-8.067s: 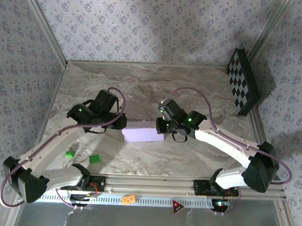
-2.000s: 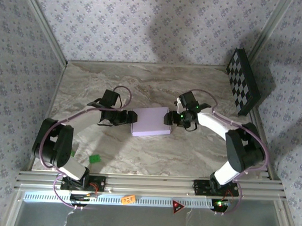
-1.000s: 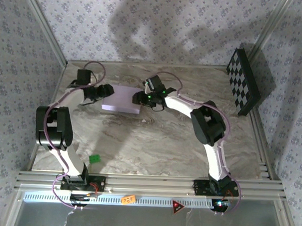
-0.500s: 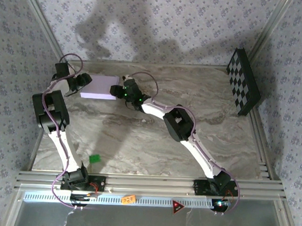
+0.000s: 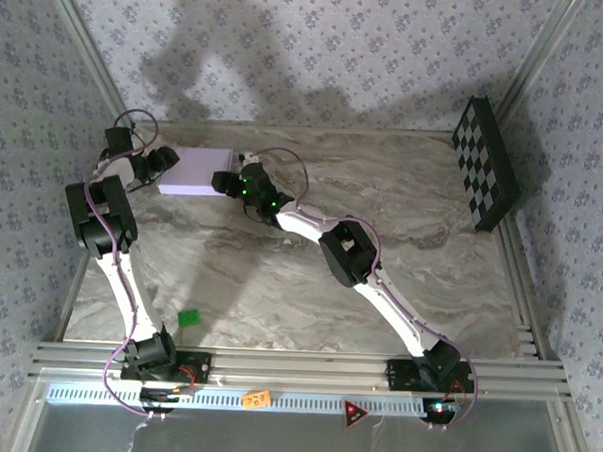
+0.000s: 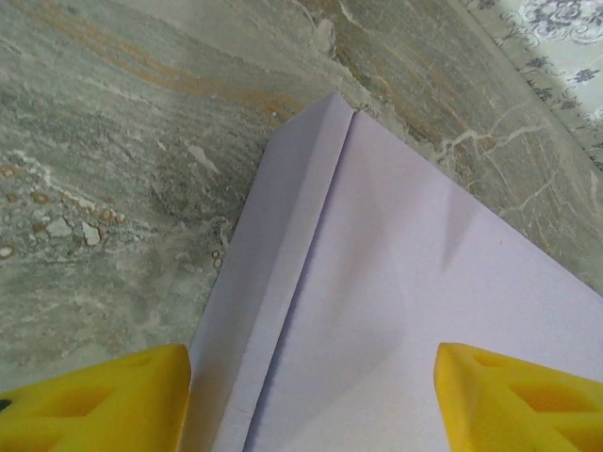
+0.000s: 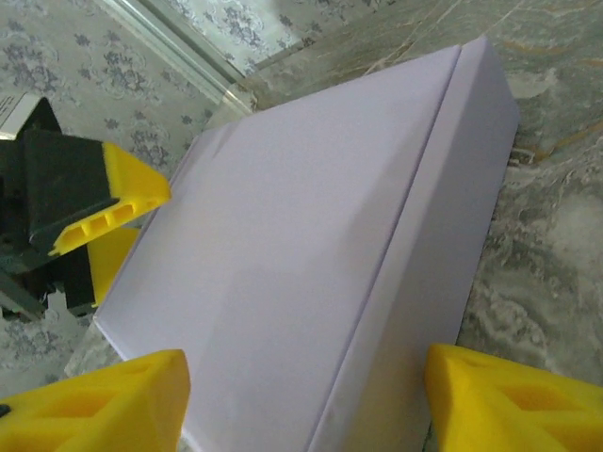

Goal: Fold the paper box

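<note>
The paper box (image 5: 196, 171), closed and lavender, lies flat at ten o'clock on the worktop (image 5: 403, 200). The left gripper (image 6: 311, 363) and right gripper (image 7: 306, 372) bracket its opposite ends, fingers spread apart, letting go of it after setting it down. Whether they touch it is unclear.

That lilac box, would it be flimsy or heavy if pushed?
Probably light: the paper box looks like thin folded card. Its faintly creased top suggests it dents easily. Shallow and flat on the table, it should slide, not tip.
</note>
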{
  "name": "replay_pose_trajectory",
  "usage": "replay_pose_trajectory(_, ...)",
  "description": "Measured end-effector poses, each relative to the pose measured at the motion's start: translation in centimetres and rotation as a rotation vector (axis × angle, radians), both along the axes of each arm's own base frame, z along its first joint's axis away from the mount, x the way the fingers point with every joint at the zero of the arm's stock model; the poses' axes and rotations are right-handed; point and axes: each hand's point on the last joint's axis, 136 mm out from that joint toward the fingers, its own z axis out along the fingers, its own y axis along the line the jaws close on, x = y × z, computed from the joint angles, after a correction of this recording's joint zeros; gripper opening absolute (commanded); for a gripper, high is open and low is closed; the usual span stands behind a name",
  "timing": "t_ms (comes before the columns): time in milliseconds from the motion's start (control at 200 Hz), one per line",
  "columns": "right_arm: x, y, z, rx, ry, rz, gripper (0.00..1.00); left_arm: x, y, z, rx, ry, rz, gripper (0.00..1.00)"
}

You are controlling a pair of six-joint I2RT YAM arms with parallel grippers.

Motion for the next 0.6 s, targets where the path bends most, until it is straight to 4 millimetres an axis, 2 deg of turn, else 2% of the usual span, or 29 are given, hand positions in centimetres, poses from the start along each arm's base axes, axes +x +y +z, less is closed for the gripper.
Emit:
replay_pose_trajectory(130,-1.3,-1.1,0.5,-0.061,0.009,0.018,0.88,-0.4,0.2,-0.1,-0.005,0.026,0.013,0.76)
replay_pose_trajectory(220,-1.9,-2.7,1.7,-0.092,0.002,0.018,0.96,-0.8,0.6,0.4,0.007,0.04,0.028,0.81)
replay_pose_trajectory(290,-2.1,-4.5,2.8,-0.115,-0.01,0.016,0.99,-1.0,0.9,1.5,0.022,0.034,0.043,0.91)
replay_pose_trajectory(370,-2.4,-7.1,4.3,-0.142,-0.027,0.002,0.99,-1.2,1.2,3.9,0.045,0.001,0.056,0.99)
replay_pose_trajectory(495,-2.9,-11.6,6.3,-0.174,-0.041,-0.027,0.99,-2.2,0.9,8.9,0.101,-0.08,0.064,1.0)
replay_pose_trajectory(600,-3.5,-15.6,7.6,-0.2,-0.038,-0.05,0.99,-4.1,-0.6,11.8,0.162,-0.125,0.054,0.99)
